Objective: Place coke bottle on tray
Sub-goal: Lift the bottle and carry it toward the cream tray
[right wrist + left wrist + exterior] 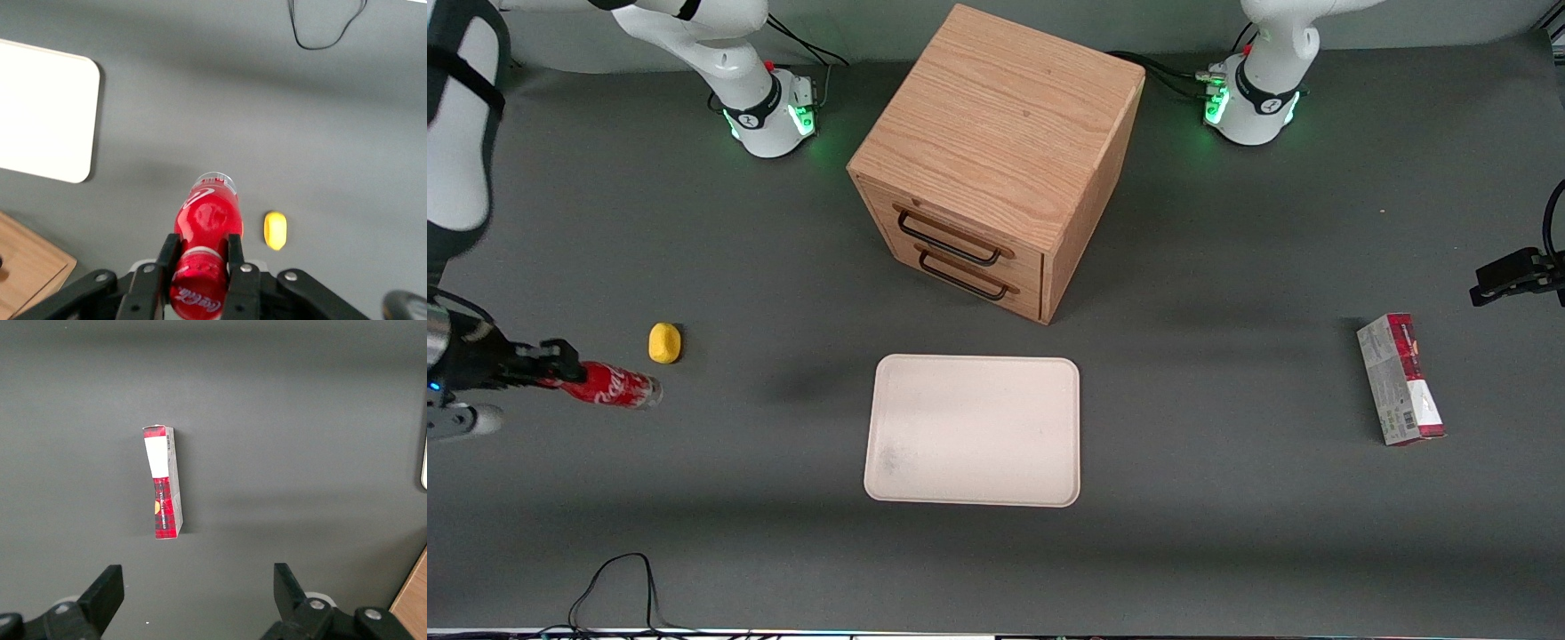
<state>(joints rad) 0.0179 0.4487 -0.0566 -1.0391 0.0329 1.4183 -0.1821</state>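
jaws (199, 263) clamping coke bottle (207, 223), Coca-Cola script

Coke bottle (612, 386) neck & cap hidden in end effector (560, 362); working arm cut off at frame edge. Carton (1400, 378) print too small to read.

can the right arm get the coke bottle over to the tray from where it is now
Probably yes. The gripper is shut on the coke bottle at the working arm's end of the table. The tray lies bare, with only open mat between; the yellow object sits off that line.
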